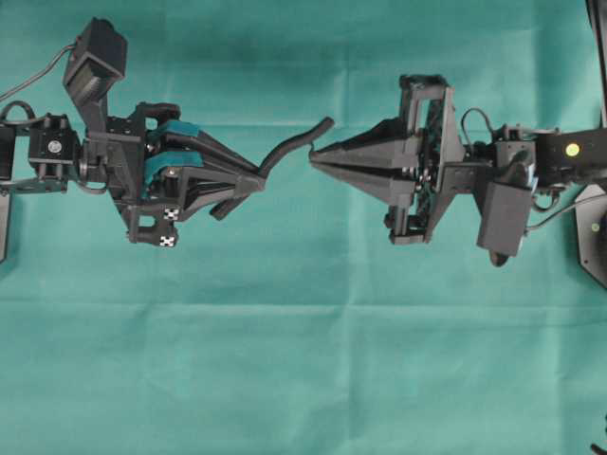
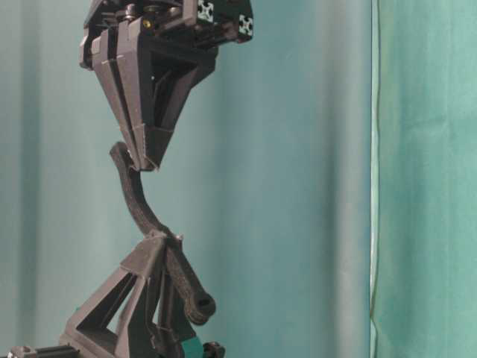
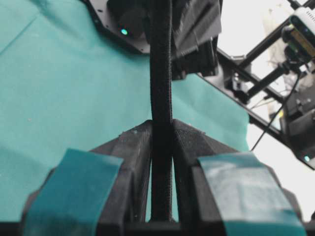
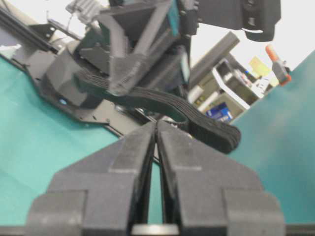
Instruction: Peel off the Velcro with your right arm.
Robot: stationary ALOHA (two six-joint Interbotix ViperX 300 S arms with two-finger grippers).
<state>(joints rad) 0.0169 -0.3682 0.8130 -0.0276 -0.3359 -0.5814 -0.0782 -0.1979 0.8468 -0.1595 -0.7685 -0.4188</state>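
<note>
The Velcro (image 1: 289, 144) is a black strap held in the air between the two arms, curving from a lower end (image 1: 221, 209) up to a free end (image 1: 324, 124). My left gripper (image 1: 256, 178), teal-taped, is shut on its middle; the left wrist view shows the Velcro (image 3: 161, 73) clamped between the fingertips of that gripper (image 3: 161, 124). The all-black gripper (image 1: 313, 157) of my right arm is shut, its tips just beside the free end. A thin dark strip runs from the Velcro into its tips (image 4: 156, 124), and the Velcro (image 4: 197, 118) passes just beyond them. From table level, the right gripper (image 2: 146, 165) hangs above the left gripper (image 2: 156, 240), with the Velcro (image 2: 138, 201) between them.
A teal cloth (image 1: 303, 360) covers the table and a teal backdrop (image 2: 313, 179) hangs behind. The right arm's base plate (image 1: 593, 237) sits at the right edge. Frames and clutter (image 4: 226, 98) stand beyond the table.
</note>
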